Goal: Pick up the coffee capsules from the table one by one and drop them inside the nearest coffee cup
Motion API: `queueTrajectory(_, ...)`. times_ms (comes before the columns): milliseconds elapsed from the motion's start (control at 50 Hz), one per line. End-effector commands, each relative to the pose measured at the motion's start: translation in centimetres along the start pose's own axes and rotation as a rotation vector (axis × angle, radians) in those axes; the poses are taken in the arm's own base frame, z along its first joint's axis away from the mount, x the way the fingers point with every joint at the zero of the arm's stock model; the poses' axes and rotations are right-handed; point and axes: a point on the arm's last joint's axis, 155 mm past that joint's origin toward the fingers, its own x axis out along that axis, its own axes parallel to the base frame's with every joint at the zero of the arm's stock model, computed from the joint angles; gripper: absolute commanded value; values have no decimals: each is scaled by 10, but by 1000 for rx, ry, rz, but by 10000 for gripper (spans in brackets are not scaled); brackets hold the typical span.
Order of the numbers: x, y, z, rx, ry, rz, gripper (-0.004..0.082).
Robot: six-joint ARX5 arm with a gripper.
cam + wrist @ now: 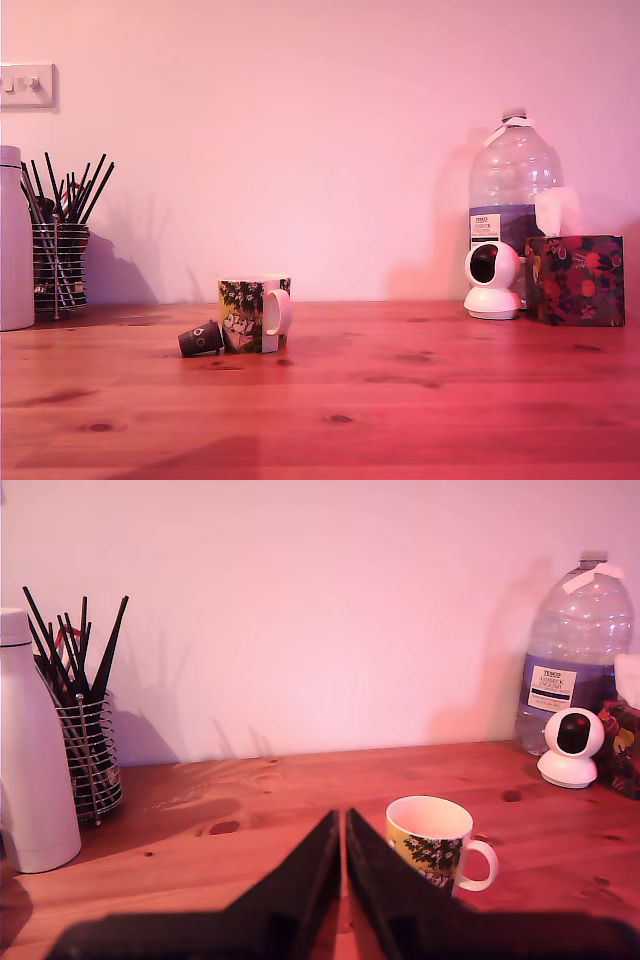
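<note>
In the exterior view, a white light switch sits at the upper left of the frame on the pale wall. Below it, at the left edge, stands a tall white cylinder, and just beside it a wire holder of black sticks that fan upward. Left of centre on the table the coffee capsule lies on its side, its wide end touching or almost touching the base of the coffee cup, which stands upright with its white handle facing the camera. Nothing lies between these two and the near edge of the table. At the right of the frame a small white dome camera stands in front of a large clear water bottle, with a dark floral tissue box beside them near the right edge.

In the wrist view the gripper fills the lower centre of the frame, its dark fingers pressed nearly together with only a thin slit between them and nothing held. The cup appears at lower right of centre, just behind the right-hand finger, which covers part of its base; the capsule cannot be seen there.
</note>
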Motion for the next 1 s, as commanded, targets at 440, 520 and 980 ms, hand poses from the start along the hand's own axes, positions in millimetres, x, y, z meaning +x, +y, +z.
queueTrajectory(440, -1, 6, -31, -6, 92, 23, -11)
queueTrajectory(520, -1, 6, -34, -9, 105, 23, -11)
queueTrajectory(980, 8, -6, -58, -39, 208, -58, -10)
